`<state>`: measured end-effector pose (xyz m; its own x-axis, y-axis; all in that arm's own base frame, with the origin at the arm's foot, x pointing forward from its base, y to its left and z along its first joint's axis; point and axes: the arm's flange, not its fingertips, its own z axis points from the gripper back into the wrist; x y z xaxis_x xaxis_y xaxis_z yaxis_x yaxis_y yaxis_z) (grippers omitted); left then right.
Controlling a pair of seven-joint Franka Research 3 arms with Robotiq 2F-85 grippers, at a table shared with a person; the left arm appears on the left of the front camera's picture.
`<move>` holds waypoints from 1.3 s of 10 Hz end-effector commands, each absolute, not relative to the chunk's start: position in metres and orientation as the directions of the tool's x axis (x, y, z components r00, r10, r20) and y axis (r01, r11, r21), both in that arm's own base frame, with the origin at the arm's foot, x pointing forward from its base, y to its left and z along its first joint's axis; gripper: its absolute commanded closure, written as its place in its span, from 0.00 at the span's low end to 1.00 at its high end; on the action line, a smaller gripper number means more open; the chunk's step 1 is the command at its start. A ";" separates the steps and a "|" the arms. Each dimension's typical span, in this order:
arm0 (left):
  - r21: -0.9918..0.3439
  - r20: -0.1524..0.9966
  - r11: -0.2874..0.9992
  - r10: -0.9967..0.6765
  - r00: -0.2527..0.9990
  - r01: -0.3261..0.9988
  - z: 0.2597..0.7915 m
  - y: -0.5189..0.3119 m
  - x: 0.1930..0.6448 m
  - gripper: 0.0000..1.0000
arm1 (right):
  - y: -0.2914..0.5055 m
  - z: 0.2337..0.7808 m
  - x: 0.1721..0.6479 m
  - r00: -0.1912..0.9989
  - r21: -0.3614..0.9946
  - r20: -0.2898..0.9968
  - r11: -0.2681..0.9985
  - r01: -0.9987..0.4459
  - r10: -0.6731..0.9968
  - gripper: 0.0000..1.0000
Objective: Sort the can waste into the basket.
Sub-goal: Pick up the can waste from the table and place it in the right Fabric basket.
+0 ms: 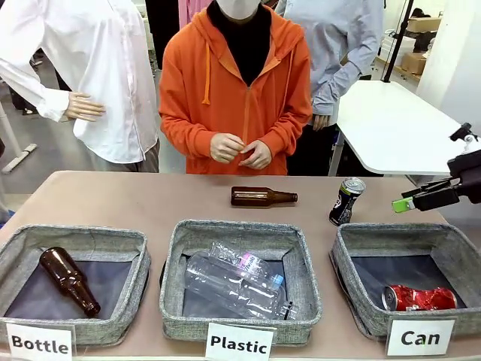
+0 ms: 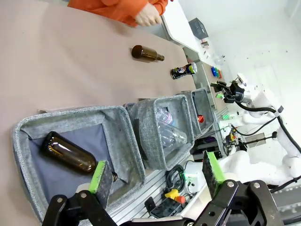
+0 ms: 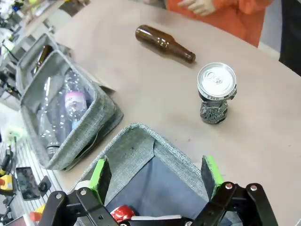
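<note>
To finish the sorting, go for the black-and-blue can, upright on the desk just beyond the far rim of the Can basket, red can inside already. Lower the right fingers, spread wide and empty above that basket, around the can's middle; close squarely, without tipping it. Leave the left fingers, likewise wide and empty, above the Bottle basket.

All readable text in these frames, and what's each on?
"Bottle": left card on left basket.
"Plastic": middle card on middle basket.
"Can": right card on right basket.
Print on the standing can and the crushed red can: too small to read.
</note>
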<state>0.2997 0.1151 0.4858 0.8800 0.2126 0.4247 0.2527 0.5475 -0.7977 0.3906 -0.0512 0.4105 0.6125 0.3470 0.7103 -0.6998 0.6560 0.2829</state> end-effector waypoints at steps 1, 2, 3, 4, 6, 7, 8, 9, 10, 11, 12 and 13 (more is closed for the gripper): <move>-0.798 0.431 0.543 0.211 0.877 0.261 0.486 0.114 0.298 0.00 | -0.053 0.407 0.391 0.618 0.297 0.712 0.654 -0.696 0.335 0.00; -0.798 0.431 0.543 0.211 0.877 0.261 0.486 0.114 0.298 0.00 | -0.056 0.409 0.394 0.585 0.256 0.743 0.669 -0.698 0.325 0.00; -0.798 0.431 0.543 0.211 0.877 0.261 0.486 0.114 0.298 0.00 | -0.068 0.408 0.417 0.480 0.214 0.830 0.632 -0.745 0.285 0.00; -0.798 0.431 0.543 0.211 0.877 0.261 0.486 0.114 0.298 0.00 | -0.083 0.402 0.441 0.384 0.177 0.886 0.578 -0.797 0.258 0.00; -0.798 0.431 0.543 0.211 0.877 0.261 0.486 0.114 0.298 0.00 | -0.103 0.385 0.465 0.318 0.155 0.902 0.469 -0.870 0.292 0.00; -0.798 0.431 0.543 0.211 0.877 0.261 0.486 0.114 0.298 0.00 | -0.111 0.377 0.475 0.269 0.120 0.914 0.431 -0.894 0.304 0.00; -0.798 0.431 0.543 0.211 0.877 0.261 0.486 0.114 0.298 0.00 | -0.118 0.364 0.489 0.221 0.075 0.921 0.410 -0.909 0.322 0.00; -0.798 0.431 0.543 0.211 0.877 0.261 0.486 0.114 0.298 0.00 | -0.121 0.349 0.501 0.212 0.063 0.908 0.381 -0.922 0.362 0.00; -0.798 0.431 0.543 0.211 0.877 0.261 0.486 0.114 0.298 0.00 | -0.124 0.334 0.510 0.200 0.062 0.898 0.336 -0.940 0.393 0.00; -0.798 0.431 0.543 0.211 0.877 0.261 0.486 0.114 0.298 0.00 | -0.125 0.321 0.519 0.202 0.070 0.893 0.319 -0.945 0.403 0.00; -0.798 0.431 0.543 0.211 0.877 0.261 0.486 0.114 0.298 0.00 | -0.121 0.308 0.528 0.195 0.074 0.892 0.294 -0.953 0.407 0.00; -0.798 0.431 0.543 0.211 0.877 0.261 0.486 0.114 0.298 0.00 | -0.117 0.299 0.535 0.200 0.080 0.890 0.290 -0.954 0.411 0.00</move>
<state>0.2995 0.1153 0.4857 0.8801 0.2131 0.4243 0.2522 0.5474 -0.7980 0.5276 -0.1138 0.2987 0.2353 0.3956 0.8878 -0.9399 0.3251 0.1043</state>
